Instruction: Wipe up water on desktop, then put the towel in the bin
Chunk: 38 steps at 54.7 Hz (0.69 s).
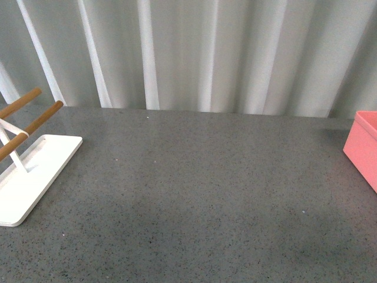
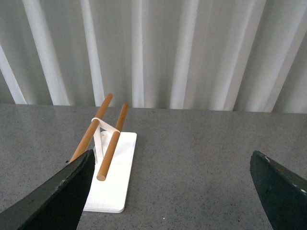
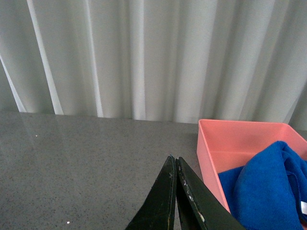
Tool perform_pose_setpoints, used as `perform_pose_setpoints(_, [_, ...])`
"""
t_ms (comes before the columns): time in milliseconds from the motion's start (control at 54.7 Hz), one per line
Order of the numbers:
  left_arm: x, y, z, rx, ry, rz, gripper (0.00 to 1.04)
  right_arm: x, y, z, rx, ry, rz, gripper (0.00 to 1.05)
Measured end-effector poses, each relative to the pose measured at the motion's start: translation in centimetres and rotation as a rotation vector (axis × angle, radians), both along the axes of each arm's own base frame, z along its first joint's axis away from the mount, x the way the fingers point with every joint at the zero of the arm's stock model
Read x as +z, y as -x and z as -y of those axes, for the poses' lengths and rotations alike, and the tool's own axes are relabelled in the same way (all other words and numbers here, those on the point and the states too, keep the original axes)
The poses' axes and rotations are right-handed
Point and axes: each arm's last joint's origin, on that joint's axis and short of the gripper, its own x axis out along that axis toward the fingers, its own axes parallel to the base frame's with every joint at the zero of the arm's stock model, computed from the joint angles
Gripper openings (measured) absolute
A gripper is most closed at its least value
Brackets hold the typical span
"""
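Note:
The speckled dark grey desktop (image 1: 194,194) fills the front view; neither arm shows there. The salmon-pink bin (image 1: 364,147) stands at its right edge. In the right wrist view the blue towel (image 3: 268,191) lies bunched inside the bin (image 3: 207,148). My right gripper (image 3: 174,160) is shut with nothing between its fingers, over the desktop beside the bin's near wall. My left gripper (image 2: 170,160) is open and empty above the desktop (image 2: 192,158), its dark fingers (image 2: 62,196) spread wide.
A white rack base (image 1: 32,177) with wooden bars (image 1: 35,124) stands at the desktop's left; it also shows in the left wrist view, rack (image 2: 112,177), close to one finger. A pleated white curtain (image 1: 194,53) hangs behind the desktop's far edge.

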Motion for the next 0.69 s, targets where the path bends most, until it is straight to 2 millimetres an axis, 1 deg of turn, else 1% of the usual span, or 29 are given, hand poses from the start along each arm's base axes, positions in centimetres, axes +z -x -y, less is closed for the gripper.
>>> perform_pose_setpoints(110, [0.00, 0.00, 0.00, 0.000, 0.000, 0.000, 0.98, -0.42, 0.83, 0.01, -0.003, -0.001, -0.026, 0.03])
perform_pose_setpoints(274, [0.00, 0.00, 0.00, 0.000, 0.000, 0.000, 0.98, -0.27, 1.00, 0.01, -0.004, -0.002, -0.006, 0.03])
perform_pose_setpoints(311, [0.01, 0.01, 0.00, 0.000, 0.000, 0.001, 0.98, -0.27, 1.00, 0.01, -0.004, -0.002, -0.006, 0.10])
perform_pose_setpoints(366, [0.01, 0.01, 0.00, 0.000, 0.000, 0.001, 0.98, -0.27, 1.00, 0.01, -0.004, -0.002, -0.006, 0.25])
perform_pose_setpoints(420, [0.01, 0.01, 0.00, 0.000, 0.000, 0.001, 0.98, -0.27, 1.00, 0.01, -0.004, -0.002, -0.006, 0.33])
perform_pose_setpoints(548, [0.01, 0.01, 0.00, 0.000, 0.000, 0.001, 0.98, -0.27, 1.00, 0.01, -0.004, -0.003, -0.006, 0.65])
perform_pose_setpoints(603, [0.01, 0.01, 0.00, 0.000, 0.000, 0.001, 0.98, -0.27, 1.00, 0.01, -0.004, -0.003, -0.006, 0.76])
perform_pose_setpoints(621, [0.01, 0.01, 0.00, 0.000, 0.000, 0.001, 0.98, -0.27, 1.00, 0.01, -0.004, -0.003, -0.006, 0.78])
perform_pose_setpoints(695, [0.01, 0.01, 0.00, 0.000, 0.000, 0.001, 0.98, -0.27, 1.00, 0.01, -0.004, -0.003, -0.006, 0.90])
